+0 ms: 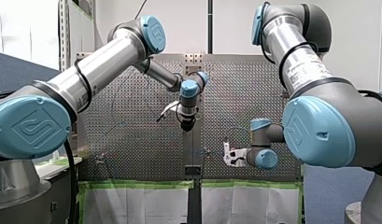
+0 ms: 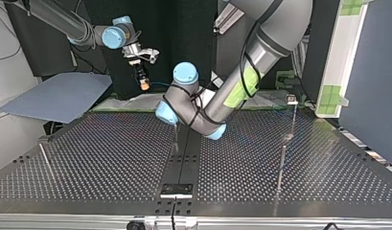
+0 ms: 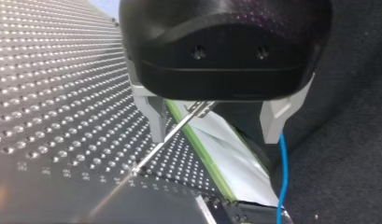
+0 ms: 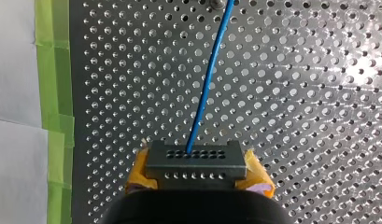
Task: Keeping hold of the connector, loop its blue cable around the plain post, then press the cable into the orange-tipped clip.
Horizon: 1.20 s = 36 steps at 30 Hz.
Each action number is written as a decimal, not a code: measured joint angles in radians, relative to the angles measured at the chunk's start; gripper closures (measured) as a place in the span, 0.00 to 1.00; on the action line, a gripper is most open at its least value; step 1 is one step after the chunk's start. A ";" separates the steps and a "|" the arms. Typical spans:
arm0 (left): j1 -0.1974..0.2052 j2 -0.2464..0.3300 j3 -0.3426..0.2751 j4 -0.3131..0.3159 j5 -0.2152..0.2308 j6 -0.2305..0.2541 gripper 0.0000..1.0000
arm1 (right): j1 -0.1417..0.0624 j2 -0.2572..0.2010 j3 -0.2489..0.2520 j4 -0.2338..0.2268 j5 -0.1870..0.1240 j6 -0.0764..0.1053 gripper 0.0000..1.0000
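Nearest, in the right wrist view, clenched between the yellow pads (image 4: 139, 173) of my right gripper (image 4: 196, 170): the dark multi-hole connector (image 4: 196, 161); from its front row, straight ahead over the perforated table (image 4: 296, 93), the blue cable (image 4: 209, 79); in the left wrist view, metal fingers (image 3: 156, 122) of my left gripper (image 3: 215, 126) released, spread wide apart; ahead between them, a thin metal post (image 3: 172, 133) standing on the table; just beside one finger, the blue cable again; farther off, in the top view's upper left, the right gripper raised above the table.
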 joint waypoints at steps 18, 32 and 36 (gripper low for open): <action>0.010 -0.064 -0.045 0.078 -0.007 -0.009 0.00 | 0.006 0.000 0.000 0.000 0.000 0.000 1.00; 0.013 -0.069 -0.046 0.103 -0.023 -0.012 0.00 | 0.006 0.000 -0.002 0.000 0.000 0.000 1.00; 0.010 -0.069 -0.034 0.070 -0.049 -0.007 0.00 | 0.006 0.000 -0.002 0.001 0.000 0.000 1.00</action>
